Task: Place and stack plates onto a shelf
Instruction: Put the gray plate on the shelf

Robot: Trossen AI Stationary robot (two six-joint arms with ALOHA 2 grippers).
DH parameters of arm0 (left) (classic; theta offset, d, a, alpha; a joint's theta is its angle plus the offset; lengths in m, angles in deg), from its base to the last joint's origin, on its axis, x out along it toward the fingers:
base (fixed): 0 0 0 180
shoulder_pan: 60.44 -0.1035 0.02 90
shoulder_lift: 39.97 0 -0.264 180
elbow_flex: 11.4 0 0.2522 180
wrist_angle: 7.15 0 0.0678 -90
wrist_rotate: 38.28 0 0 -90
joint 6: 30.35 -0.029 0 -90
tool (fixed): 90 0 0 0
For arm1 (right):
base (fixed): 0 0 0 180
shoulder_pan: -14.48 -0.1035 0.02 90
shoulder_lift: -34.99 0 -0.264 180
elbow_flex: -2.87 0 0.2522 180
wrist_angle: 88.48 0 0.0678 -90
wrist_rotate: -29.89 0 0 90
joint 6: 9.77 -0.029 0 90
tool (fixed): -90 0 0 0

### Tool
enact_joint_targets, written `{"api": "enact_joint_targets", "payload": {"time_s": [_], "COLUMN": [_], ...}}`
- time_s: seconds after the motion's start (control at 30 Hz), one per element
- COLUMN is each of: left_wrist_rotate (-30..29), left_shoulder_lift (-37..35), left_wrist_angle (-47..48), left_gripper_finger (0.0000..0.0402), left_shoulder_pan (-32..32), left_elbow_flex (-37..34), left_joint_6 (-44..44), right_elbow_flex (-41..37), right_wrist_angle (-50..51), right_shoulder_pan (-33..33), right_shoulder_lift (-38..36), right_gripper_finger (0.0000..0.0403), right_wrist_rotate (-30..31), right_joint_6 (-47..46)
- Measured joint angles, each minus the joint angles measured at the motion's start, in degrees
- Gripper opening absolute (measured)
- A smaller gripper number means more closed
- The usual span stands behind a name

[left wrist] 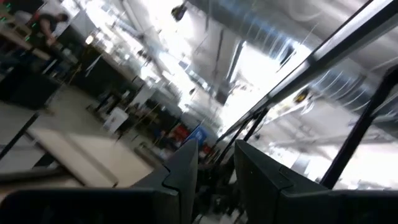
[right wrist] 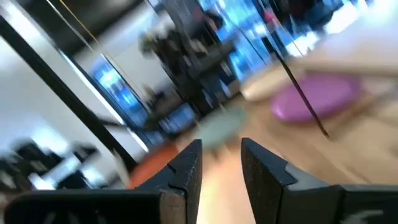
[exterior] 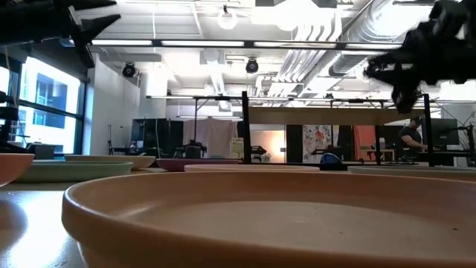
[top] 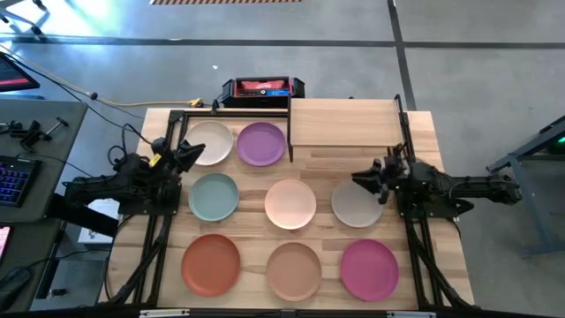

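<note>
Several round matte plates lie flat on the wooden table in three rows: cream (top: 209,142) and purple (top: 261,143) at the far side, teal (top: 214,196), pink (top: 290,202) and grey (top: 357,203) in the middle, rust orange (top: 211,263), tan (top: 294,270) and magenta (top: 369,268) nearest. The shelf (top: 344,122) stands bare at the far right. My left gripper (top: 190,152) hovers open above the table's left side, beside the cream plate. My right gripper (top: 362,177) hovers open over the grey plate's far edge. Neither has anything between its fingers.
A red and black device (top: 262,88) sits just beyond the table's far edge. Black frame rails (top: 159,238) run along the table's left and right sides under the arms. A desk with a keyboard (top: 13,181) stands to the left of the table.
</note>
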Motion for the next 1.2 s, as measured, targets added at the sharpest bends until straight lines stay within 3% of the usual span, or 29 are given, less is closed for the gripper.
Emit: {"api": "enact_joint_targets", "payload": {"time_s": [0.13, 0.43, 0.9, 1.2], "left_wrist_rotate": [-0.17, -0.37, -0.36, 2.12], "left_shoulder_lift": [0.0, 1.28, 17.65, 27.52], "left_wrist_angle": [-4.74, -6.2, -5.11, -1.67], "left_gripper_finger": [0.0097, 0.0097, 0.0097, 0.0097], "left_shoulder_pan": [0.0, 0.0, 0.02, 0.02], "left_elbow_flex": [0.01, 4.27, 16.65, 25.78], "left_joint_6": [-1.38, -6.09, -7.55, -10.17], "right_elbow_flex": [0.26, 7.33, 20.09, 25.61], "right_wrist_angle": [-9.93, -10.99, 8.3, 10.89], "right_shoulder_pan": [0.0, 0.0, 0.02, 0.02], "right_shoulder_lift": [-0.04, 0.0, 0.0, 2.08], "right_gripper_finger": [0.0094, 0.0094, 0.0098, 0.015], "right_wrist_rotate": [-0.01, -0.01, 6.83, 6.98], "right_joint_6": [3.83, 11.62, 17.09, 20.44]}}
